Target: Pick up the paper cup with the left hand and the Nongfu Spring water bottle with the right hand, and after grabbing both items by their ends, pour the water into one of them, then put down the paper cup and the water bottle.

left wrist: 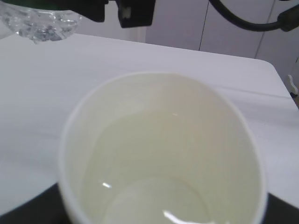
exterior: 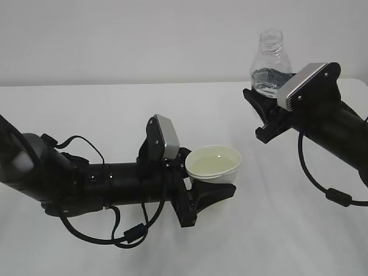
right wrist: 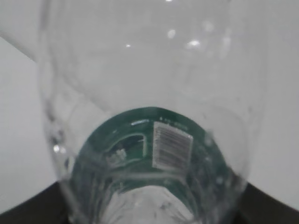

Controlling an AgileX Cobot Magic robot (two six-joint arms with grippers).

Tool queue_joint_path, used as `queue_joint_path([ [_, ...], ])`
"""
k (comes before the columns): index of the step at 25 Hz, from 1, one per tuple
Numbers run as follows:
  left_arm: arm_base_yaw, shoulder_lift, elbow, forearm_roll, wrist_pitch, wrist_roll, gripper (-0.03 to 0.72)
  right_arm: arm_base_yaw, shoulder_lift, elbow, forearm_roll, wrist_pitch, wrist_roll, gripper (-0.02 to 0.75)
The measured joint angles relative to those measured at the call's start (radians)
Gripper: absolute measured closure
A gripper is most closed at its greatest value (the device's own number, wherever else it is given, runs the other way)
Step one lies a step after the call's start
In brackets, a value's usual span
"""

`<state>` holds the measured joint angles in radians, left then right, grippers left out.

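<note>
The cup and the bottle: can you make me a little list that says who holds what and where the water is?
paper cup: held by the left gripper, upright, off the table
in the cup: clear water
water bottle: held by the right gripper, upright, no cap
in the bottle: a little water is left
table: white
cup and bottle: apart, not touching

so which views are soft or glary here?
Exterior view: sharp, even light, faint shadows on the table. Left wrist view: cup rim blurred, small glints on the water. Right wrist view: bottle too close, soft, with highlight specks.
</note>
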<state>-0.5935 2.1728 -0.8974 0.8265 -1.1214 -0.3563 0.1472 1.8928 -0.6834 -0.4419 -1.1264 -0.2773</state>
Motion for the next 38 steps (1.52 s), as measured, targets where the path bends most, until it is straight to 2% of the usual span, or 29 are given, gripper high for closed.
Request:
queue_joint_path([
  [9,0.0,0.0,0.0,0.0,0.0,0.0,0.253,0.0,0.0,0.0,0.049,0.0,0.084,0.329],
  [25,0.0,0.0,0.0,0.0,0.0,0.0,0.253,0.0,0.0,0.0,0.307,0.0,0.09,0.329],
  [38,0.0,0.0,0.0,0.0,0.0,0.0,0.253,0.0,0.0,0.0,0.454,0.0,-0.014,0.329],
])
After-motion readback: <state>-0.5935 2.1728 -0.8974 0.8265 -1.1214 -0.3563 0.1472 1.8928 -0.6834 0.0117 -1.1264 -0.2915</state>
